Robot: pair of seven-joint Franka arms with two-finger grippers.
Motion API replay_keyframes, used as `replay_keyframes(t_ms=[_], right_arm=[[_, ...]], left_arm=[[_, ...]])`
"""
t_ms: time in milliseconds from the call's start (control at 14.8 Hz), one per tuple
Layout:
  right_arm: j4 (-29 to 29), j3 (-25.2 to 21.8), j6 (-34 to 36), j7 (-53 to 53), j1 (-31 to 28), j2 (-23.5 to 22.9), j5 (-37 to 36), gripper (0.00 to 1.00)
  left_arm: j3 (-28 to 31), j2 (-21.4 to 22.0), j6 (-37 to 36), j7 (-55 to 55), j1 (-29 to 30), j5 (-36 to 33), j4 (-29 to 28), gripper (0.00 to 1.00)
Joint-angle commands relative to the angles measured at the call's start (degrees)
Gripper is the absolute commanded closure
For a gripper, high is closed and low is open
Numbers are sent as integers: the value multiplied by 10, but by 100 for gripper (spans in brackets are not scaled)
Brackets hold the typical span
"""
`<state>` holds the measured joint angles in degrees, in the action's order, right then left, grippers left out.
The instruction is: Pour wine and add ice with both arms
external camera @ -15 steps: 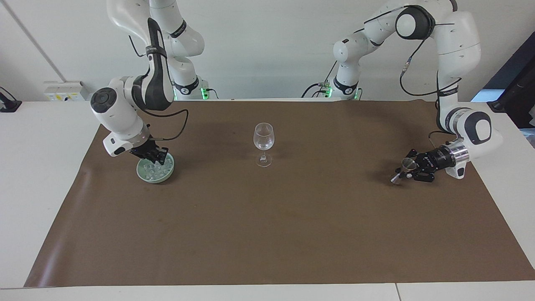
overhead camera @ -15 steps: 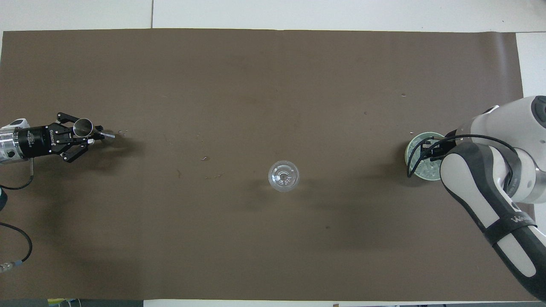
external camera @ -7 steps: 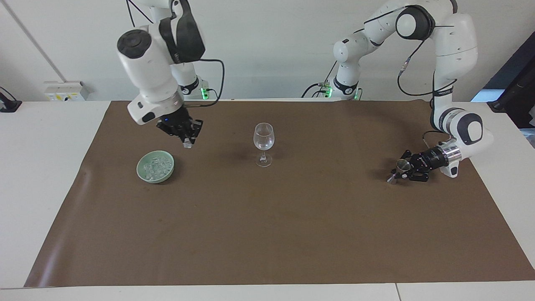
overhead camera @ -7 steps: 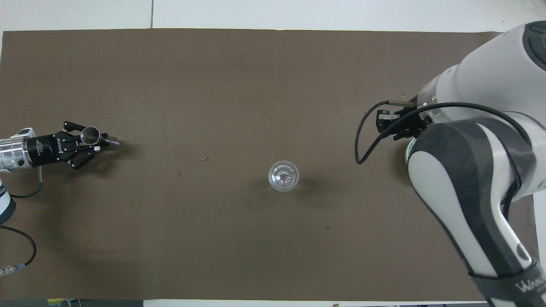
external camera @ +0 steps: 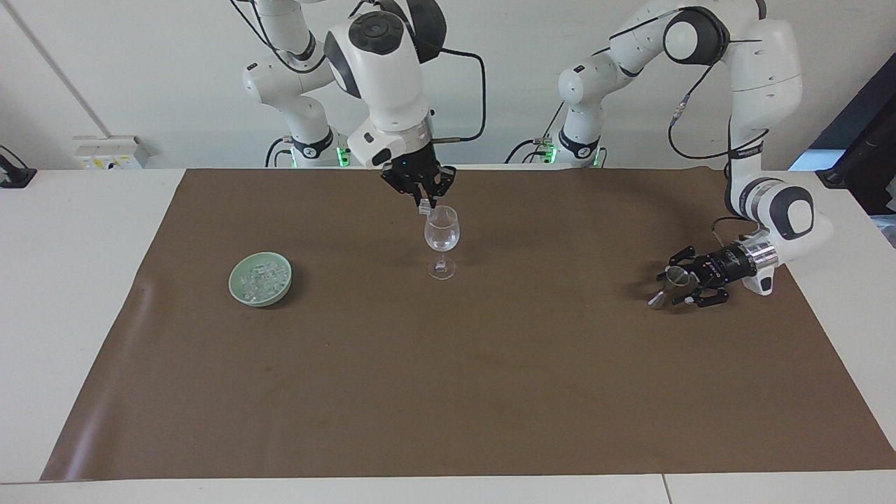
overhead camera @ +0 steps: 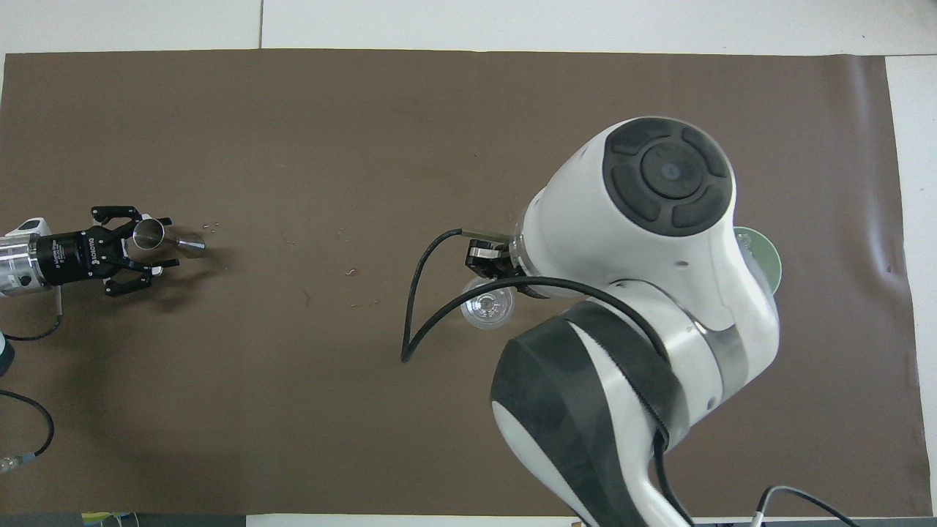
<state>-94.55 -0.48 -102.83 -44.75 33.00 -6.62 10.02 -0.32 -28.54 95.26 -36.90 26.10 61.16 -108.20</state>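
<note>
Over the wine glass my right gripper pinches an ice cube; beside the jigger, my left gripper stands wide

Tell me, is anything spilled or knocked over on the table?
Nothing is knocked over. The wine glass and the green bowl stand upright. A few tiny specks lie on the brown mat beside the metal jigger.

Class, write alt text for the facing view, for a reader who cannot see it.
The right gripper holds an ice cube just over the rim of a wine glass at the middle of a brown mat. A green bowl of ice sits toward the right arm's end; at the left arm's end the left gripper lies open around a metal jigger.
</note>
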Motion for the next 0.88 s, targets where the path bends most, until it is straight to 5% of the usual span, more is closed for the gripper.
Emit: replay_keyframes(t_ms=[0,407,814], right_arm=[[-56,-4,-54,-28,20,26,32,87],[-124,-4,-99,-28,26,51,41,86],[-147,-4,-110,-26,26,61,41,79]], left_arm=[[1,11,11,11,-3,-49,32,0],[0,23,1,24,2,-235,124,0],[-2,108,10,31,-69,-376,139,0]])
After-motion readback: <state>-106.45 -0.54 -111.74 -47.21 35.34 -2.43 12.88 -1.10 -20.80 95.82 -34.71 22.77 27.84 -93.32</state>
